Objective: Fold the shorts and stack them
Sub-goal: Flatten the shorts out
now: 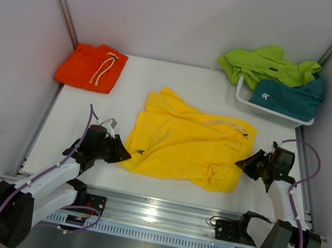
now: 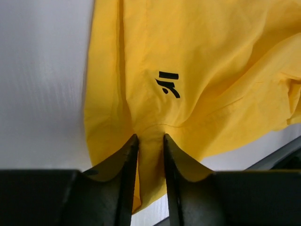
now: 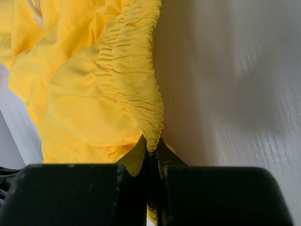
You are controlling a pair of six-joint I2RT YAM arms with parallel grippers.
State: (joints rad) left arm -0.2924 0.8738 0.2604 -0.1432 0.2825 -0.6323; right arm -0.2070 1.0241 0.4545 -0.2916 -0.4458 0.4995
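The yellow shorts [image 1: 187,150] lie by the middle of the table's [image 1: 162,75] near edge; light, soft and limp, they will probably sag, so both ends need a hold. The right gripper [image 3: 153,149] pinches the gathered waistband [image 3: 134,80] tight. The left gripper [image 2: 149,141] stands narrow around the leg hem [image 2: 150,188], but I cannot tell if it grips.

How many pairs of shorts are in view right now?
4. Orange pair folded at far left; yellow pair spread in the centre; lime green pair and teal pair heaped in the basket, far right. More may be hidden beneath those.
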